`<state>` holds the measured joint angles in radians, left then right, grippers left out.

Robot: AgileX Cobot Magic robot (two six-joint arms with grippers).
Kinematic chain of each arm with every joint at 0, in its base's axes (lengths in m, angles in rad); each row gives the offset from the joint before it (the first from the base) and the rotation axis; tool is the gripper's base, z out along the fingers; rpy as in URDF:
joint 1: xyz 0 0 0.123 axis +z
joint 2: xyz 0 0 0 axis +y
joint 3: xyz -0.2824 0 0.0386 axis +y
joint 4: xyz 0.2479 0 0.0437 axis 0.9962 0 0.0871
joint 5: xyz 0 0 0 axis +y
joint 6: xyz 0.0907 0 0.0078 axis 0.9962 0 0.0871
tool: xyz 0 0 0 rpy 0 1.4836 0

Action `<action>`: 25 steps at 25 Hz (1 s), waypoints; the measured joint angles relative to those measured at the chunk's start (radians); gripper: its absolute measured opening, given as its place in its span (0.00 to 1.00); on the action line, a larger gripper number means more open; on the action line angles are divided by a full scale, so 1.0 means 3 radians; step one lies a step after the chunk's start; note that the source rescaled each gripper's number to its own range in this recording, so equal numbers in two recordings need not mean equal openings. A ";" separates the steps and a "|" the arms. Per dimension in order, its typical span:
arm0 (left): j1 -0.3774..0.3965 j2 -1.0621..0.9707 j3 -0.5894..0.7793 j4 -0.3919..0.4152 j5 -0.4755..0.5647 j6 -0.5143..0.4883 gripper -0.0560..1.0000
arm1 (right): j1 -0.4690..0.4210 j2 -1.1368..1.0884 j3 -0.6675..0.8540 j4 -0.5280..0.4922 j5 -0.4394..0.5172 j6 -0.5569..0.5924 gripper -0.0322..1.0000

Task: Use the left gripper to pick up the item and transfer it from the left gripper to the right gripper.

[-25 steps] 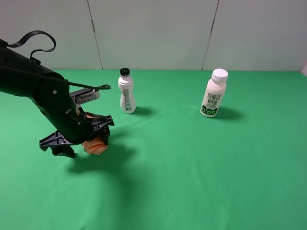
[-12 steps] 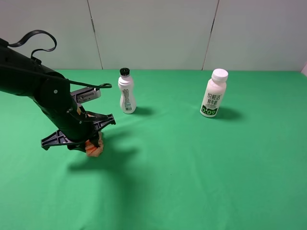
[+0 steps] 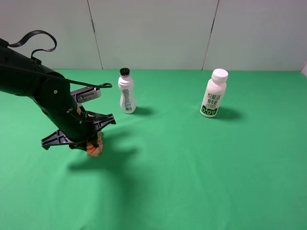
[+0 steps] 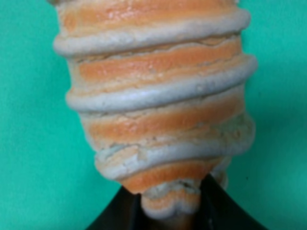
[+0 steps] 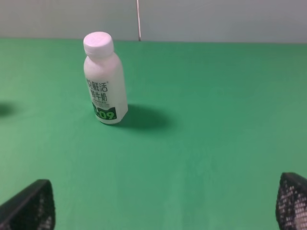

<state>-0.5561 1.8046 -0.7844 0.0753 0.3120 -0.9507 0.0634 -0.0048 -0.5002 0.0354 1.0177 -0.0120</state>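
Observation:
The item, an orange ribbed roll with cream edges, lies at the left of the green cloth, gripped near one end by my left gripper, not lifted yet. In the left wrist view the item fills the frame, and the gripper's black fingers press on its near end, one on each side. The left gripper is shut on the item. My right gripper is out of the exterior view. In the right wrist view its two fingertips stand far apart at the frame's corners, open and empty.
A white bottle with a black cap stands behind the left gripper, mid-table. A white bottle with a white cap stands at the back right and also shows in the right wrist view. A grey wall runs behind the cloth.
My left gripper has closed on the item, which showed wider a second ago and now looks narrower between the fingers. The arm has barely moved since half a second ago.

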 joint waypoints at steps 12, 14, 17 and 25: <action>0.0003 -0.0490 0.0006 0.0037 0.0373 0.0447 0.10 | 0.0000 0.0000 0.0000 0.0000 0.0000 0.0000 1.00; 0.0003 -0.0631 0.0006 0.0053 0.0460 0.0585 0.10 | 0.0000 0.0000 0.0000 0.0000 0.0000 0.0000 1.00; 0.0003 -0.0831 0.0006 0.0070 0.0618 0.0813 0.09 | 0.0000 0.0000 0.0000 -0.0012 -0.0003 0.0000 1.00; 0.0003 -0.1353 0.0006 0.0070 0.1051 0.1268 0.09 | 0.0000 0.0000 0.0000 -0.0016 -0.0007 0.0000 1.00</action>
<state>-0.5551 1.3989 -0.7826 0.0962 0.6273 -0.5703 0.0634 -0.0048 -0.5002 0.0307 1.0157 -0.0120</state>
